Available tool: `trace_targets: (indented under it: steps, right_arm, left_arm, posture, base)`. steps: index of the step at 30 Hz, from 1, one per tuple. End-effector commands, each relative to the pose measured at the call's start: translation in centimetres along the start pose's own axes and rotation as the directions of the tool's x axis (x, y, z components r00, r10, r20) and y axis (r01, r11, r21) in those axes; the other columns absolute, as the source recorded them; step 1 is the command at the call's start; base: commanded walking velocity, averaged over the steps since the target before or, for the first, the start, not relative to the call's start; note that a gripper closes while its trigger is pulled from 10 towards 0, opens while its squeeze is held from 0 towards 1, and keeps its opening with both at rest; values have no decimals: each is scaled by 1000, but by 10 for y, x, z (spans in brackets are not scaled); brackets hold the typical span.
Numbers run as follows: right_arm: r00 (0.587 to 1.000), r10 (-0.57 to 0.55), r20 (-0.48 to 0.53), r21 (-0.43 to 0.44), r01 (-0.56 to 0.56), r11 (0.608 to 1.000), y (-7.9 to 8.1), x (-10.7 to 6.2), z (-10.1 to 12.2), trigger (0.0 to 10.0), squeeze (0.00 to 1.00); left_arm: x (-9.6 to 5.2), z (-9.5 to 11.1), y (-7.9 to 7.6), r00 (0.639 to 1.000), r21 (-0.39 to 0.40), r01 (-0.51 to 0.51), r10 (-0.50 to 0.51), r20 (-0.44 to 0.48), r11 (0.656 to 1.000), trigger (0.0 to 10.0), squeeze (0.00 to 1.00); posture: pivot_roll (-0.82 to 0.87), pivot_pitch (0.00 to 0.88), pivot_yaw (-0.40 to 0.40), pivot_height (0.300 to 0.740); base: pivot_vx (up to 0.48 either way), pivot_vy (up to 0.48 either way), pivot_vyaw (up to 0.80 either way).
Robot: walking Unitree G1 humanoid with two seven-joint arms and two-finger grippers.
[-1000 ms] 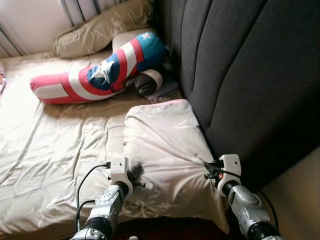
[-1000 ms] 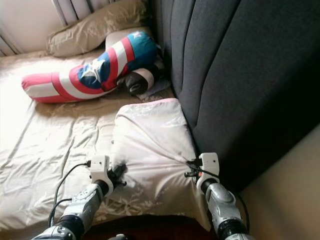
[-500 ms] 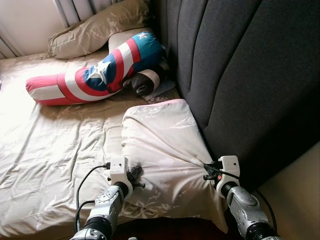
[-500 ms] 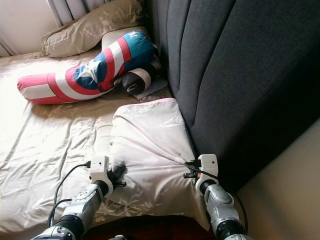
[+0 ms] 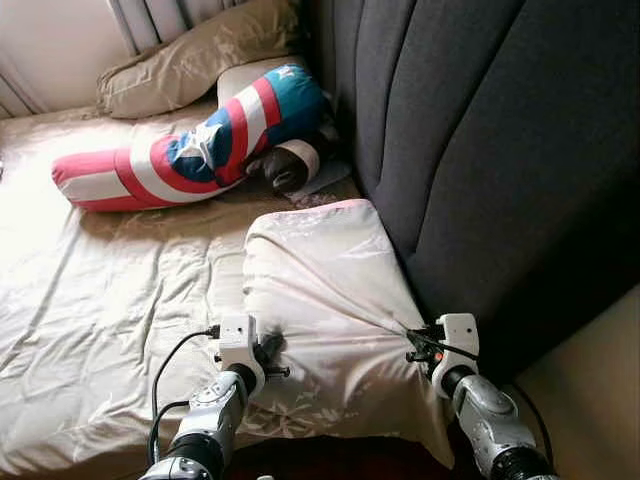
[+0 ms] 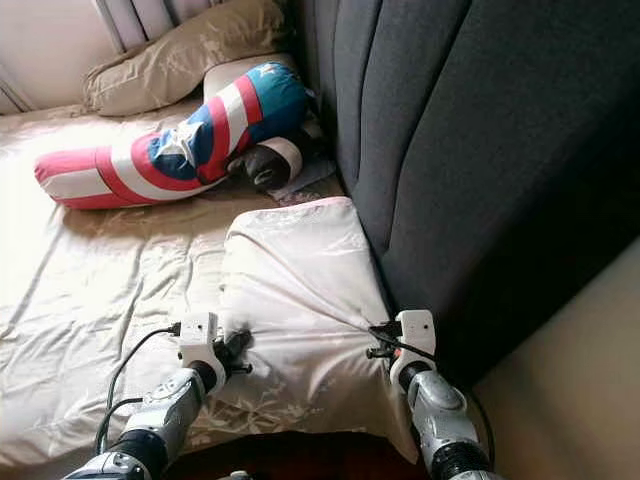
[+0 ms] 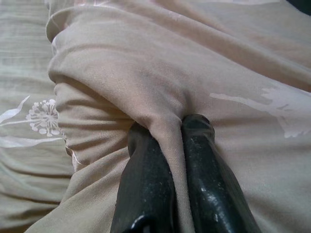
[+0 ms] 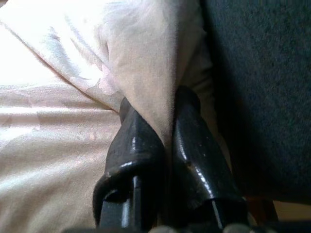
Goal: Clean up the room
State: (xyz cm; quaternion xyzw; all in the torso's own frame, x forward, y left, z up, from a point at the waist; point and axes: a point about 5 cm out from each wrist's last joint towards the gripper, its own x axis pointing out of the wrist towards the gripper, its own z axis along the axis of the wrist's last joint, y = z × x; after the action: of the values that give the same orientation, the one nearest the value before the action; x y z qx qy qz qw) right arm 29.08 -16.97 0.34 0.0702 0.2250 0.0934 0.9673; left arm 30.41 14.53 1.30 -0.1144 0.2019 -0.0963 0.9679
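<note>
Left gripper (image 7: 172, 127) fingers pinch pillow (image 5: 325, 290) fabric | right gripper (image 8: 167, 104) fingers clamp its opposite edge beside headboard (image 5: 480, 150) | pillow rests on bed (image 5: 110, 290)

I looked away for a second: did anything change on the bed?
Hardly anything. The left gripper and right gripper stay shut on pinches of the beige pillow, in the same spots. The slight shift across the picture is the camera's. The striped bolster stayed put.

A dark grey headboard (image 5: 480, 150) rises beside the right claw (image 5: 412, 345). Far ahead of both claws, a red, white and blue star-patterned bolster (image 5: 190, 150) lies before a tan cushion (image 5: 190, 60) and curtains (image 5: 160, 15).
</note>
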Motion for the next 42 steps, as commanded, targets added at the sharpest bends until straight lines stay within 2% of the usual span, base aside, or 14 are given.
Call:
trace_targets:
  steps: [1,21,28,32,38,42]
  right_arm:
    - [999,-20,28,17,20,1000,-3,-1,2,10000,0]
    - [999,-31,29,21,30,999,-5,-2,2,10000,0]
    - [1000,-17,25,20,17,1000,-1,-1,1,10000,0]
    - [999,-4,34,20,3,1000,2,0,3,10000,0]
    - [992,81,102,13,-82,997,12,3,14,10000,0]
    - [992,76,98,9,-77,997,11,4,15,10000,0]
  left_arm:
    - [1,13,7,999,-2,-20,20,44,1000,10000,0]
    - [2,14,6,999,-7,-17,17,47,1000,10000,0]
    - [1,13,7,999,-7,-23,23,43,1000,10000,0]
    - [1,14,7,999,-8,-25,25,44,1000,10000,0]
    - [2,15,8,999,-9,-26,26,48,1000,10000,0]
    - [2,15,8,998,-9,-25,25,49,1000,10000,0]
  posture:
    - [12,137,3,740]
    - [9,138,1,740]
    - [10,140,4,740]
    - [11,141,4,740]
    - [11,145,5,740]
    - [9,146,7,740]
  base:
    - [259,0,0]
    - [285,0,0]
    - [292,0,0]
    - [295,0,0]
    - [314,0,0]
    - [316,0,0]
